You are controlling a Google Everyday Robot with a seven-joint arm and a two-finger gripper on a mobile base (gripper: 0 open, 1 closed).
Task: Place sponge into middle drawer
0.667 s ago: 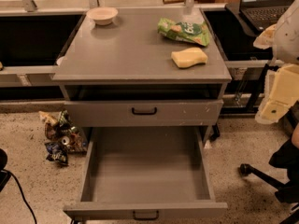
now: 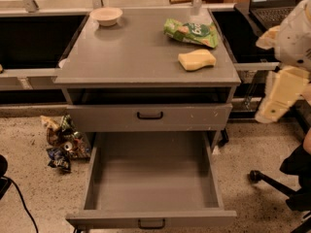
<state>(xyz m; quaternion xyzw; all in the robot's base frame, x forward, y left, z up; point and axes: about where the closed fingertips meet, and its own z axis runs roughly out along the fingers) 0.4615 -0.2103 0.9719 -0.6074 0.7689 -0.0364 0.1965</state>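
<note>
The pale yellow sponge lies on the cabinet top near its right front corner. The middle drawer is pulled fully out below and shows a bare grey floor; its black bar handle is at the bottom edge. My arm hangs at the right edge of the view, and the gripper is at its lower pale end, right of the cabinet and above the top's level. It is apart from the sponge and holds nothing that I can see.
A crinkled green snack bag lies behind the sponge and a white bowl stands at the back left. The upper handled drawer is closed. Crumpled wrappers lie on the floor at the left; a chair base is at the right.
My arm at the right has shifted slightly to the left. The sponge, bag, bowl and drawers have not moved.
</note>
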